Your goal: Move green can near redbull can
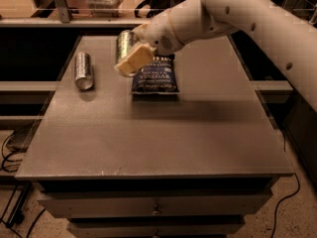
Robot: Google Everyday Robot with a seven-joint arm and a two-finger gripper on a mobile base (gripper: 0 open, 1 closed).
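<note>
My gripper (pixel 130 53) is starting to open around the green can (pixel 124 45), a dark green can with silver rims, and holds it upright in the air above the table, just left of the chip bag. One tan finger (pixel 133 60) covers the can's lower front. The redbull can (pixel 83 70), slim and silver-grey, lies on its side on the table's left part, to the left of and a little nearer than the held can. My white arm reaches in from the upper right.
A dark blue chip bag (pixel 156 74) lies flat at the table's far middle. The grey table (pixel 158 138) has drawers below its front edge. A shelf with clutter stands behind. Cables lie on the floor at both sides.
</note>
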